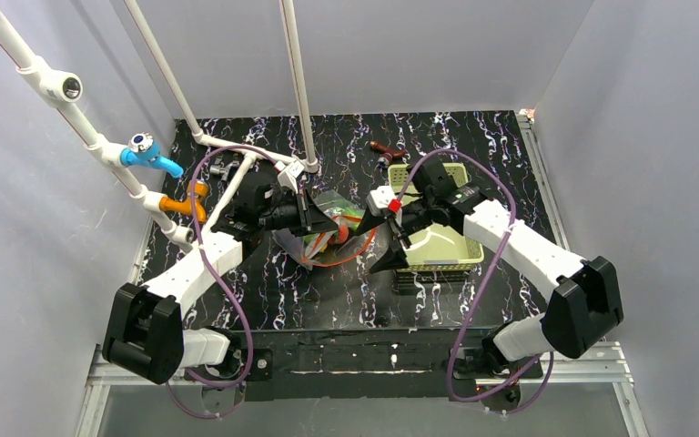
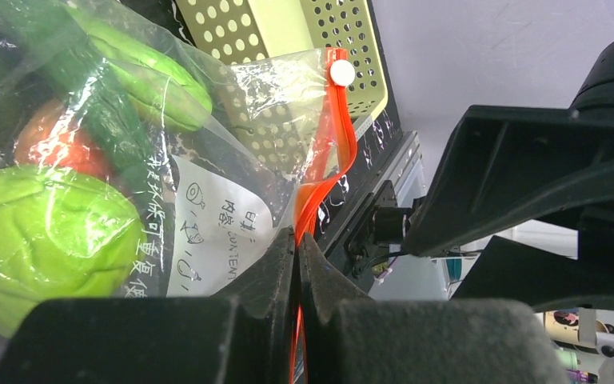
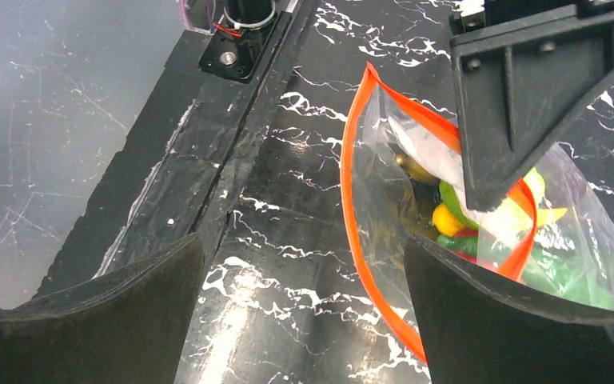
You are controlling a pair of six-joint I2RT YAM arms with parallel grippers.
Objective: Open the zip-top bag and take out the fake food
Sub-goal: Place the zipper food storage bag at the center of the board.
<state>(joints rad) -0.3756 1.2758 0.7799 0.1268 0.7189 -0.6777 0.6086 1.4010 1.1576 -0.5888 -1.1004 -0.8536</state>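
Nearest: right gripper [image 3: 304, 308], well above the worktop [image 3: 284, 200] — jaws fully apart, nothing in them, lined up on the mouth of the zip-top bag [image 3: 380, 216]. The bag lies on the worktop between the two grippers, just left of the yellow-green basket [image 1: 439, 248].

The mouth looks part open. The orange zipper strip [image 3: 350, 200] splits into a near lip down by the worktop and a far lip lifted up. The left gripper [image 2: 297, 244] has that far lip — jaws clamped on the strip right at their tips, with the white slider [image 2: 341, 73] further along.

All the fake food [image 3: 446, 218] is inside, none out. The green round fruit [image 2: 44, 240], cucumber [image 2: 156, 84] and tomato [image 2: 52, 144] press against the film.

My read: right goes in for the first piece. To do it well:
- Left holds the lip high and steady so the opening doesn't sag. A tip-only pinch may slip if tugged.
- Right enters between the lips, not over the near one, or it just shoves the bag away.
- Take the piece closest to the mouth, probably the yellow one.
- Narrow the jaws before entry if the gap is tight.
- Don't pinch film along with the food.

The basket beyond is the likely drop spot, but that's a guess.
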